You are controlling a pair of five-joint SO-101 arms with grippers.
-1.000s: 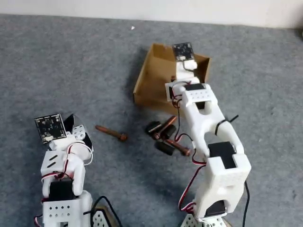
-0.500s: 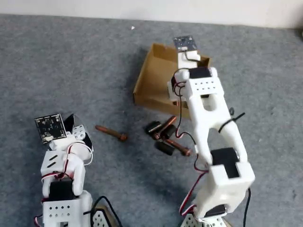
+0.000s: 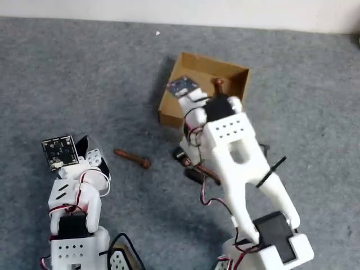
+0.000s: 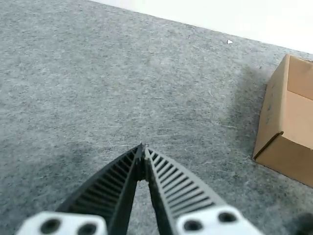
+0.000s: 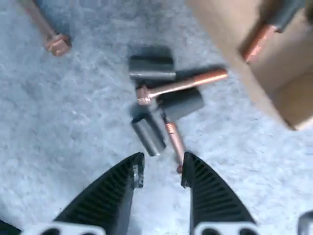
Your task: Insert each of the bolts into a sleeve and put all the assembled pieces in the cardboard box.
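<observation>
The right gripper [image 5: 162, 164] swings back from the cardboard box [image 3: 170, 93] — an assembled piece [image 5: 258, 40] left inside — jaws parted, empty, over the loose pile [image 5: 168, 88]; the left gripper [image 4: 143, 149] sits closed.

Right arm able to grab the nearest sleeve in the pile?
Probably yes: right pincer is open, aimed at that sleeve, nothing on top; a bolt lying alongside might get pinched too.
</observation>
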